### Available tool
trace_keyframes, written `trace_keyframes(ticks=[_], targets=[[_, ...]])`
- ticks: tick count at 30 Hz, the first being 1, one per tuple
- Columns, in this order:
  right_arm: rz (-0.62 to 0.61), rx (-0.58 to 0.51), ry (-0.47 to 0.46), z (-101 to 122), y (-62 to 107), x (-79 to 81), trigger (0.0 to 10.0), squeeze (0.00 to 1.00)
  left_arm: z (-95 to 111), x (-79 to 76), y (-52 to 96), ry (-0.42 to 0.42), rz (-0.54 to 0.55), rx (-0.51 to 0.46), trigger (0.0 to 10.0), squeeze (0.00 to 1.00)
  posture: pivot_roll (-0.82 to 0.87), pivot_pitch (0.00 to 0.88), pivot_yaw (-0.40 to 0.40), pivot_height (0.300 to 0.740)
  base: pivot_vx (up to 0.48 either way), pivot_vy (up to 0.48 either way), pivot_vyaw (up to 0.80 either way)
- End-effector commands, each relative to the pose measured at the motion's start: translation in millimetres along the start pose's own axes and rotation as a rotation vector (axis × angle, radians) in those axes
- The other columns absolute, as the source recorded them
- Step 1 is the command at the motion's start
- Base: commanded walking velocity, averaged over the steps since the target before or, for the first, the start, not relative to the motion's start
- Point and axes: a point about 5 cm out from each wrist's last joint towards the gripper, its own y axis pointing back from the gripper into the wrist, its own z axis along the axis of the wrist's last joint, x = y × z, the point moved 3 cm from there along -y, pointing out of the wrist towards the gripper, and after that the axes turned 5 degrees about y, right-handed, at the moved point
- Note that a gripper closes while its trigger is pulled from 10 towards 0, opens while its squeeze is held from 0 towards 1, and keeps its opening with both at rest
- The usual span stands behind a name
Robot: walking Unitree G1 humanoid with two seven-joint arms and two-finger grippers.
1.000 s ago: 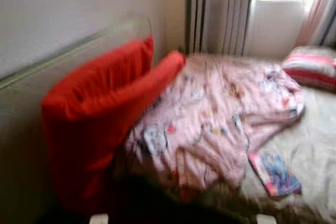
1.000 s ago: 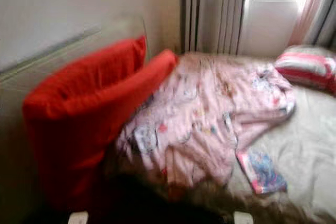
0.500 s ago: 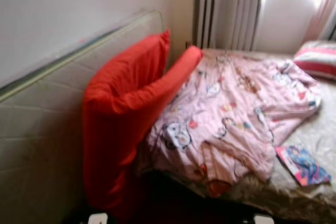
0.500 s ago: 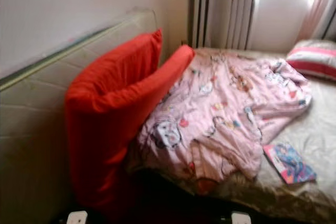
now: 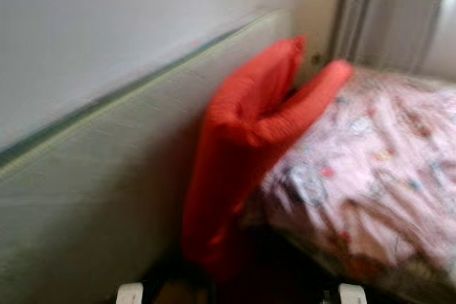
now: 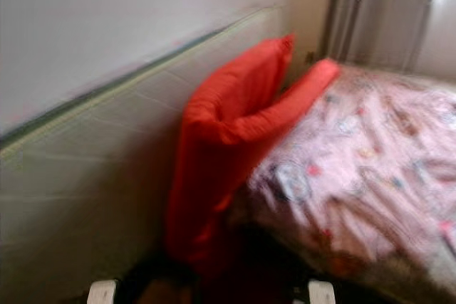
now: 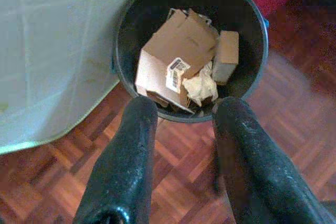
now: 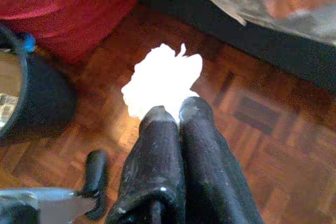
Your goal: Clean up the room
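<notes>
The crumpled white paper (image 8: 164,80) sits pinched at the tips of the right gripper (image 8: 176,113), whose jaws are pressed all but together on it, held above the parquet floor (image 8: 252,129) just beside the black bin (image 7: 191,45). The left gripper (image 7: 184,109) hangs over that bin's near rim with its jaws spread wide and nothing between them. Inside the bin lie flattened cardboard boxes (image 7: 176,59) and a wad of tissue (image 7: 202,86); one box carries a white barcode sticker (image 7: 176,72), its print too small to read.

Beyond the bin stands the red cushion (image 5: 246,140), leaning on the pale mattress stood on its side against the wall, and past the cushion spreads the pink cartoon-print duvet (image 5: 377,176) on the bed, with grey curtains (image 5: 388,12) farthest off.

Over the last second the head view has swung left: the book and striped pillow beyond the duvet have slid out of frame, and the mattress now takes up more of the view. That reads as the robot turning towards the bin, so dropping the paper in looks like the next step.
</notes>
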Motion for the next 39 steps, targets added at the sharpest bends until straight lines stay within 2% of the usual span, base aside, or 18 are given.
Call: trace_keyframes(ticks=[1,39], targets=[[0.007,-0.003,-0.003,1.6,-0.6,1.9,10.0,0.0,-5.4,3.3,1.3,0.0,0.004,0.016,10.0,0.0,-0.03,0.0,0.021,0.74,0.0,0.0,0.8],[0.028,-0.013,-0.004,2.5,-0.4,2.9,10.0,0.0,-6.0,2.4,1.4,0.008,0.001,0.015,10.0,0.0,-0.03,0.0,0.015,0.74,0.0,0.0,0.8]])
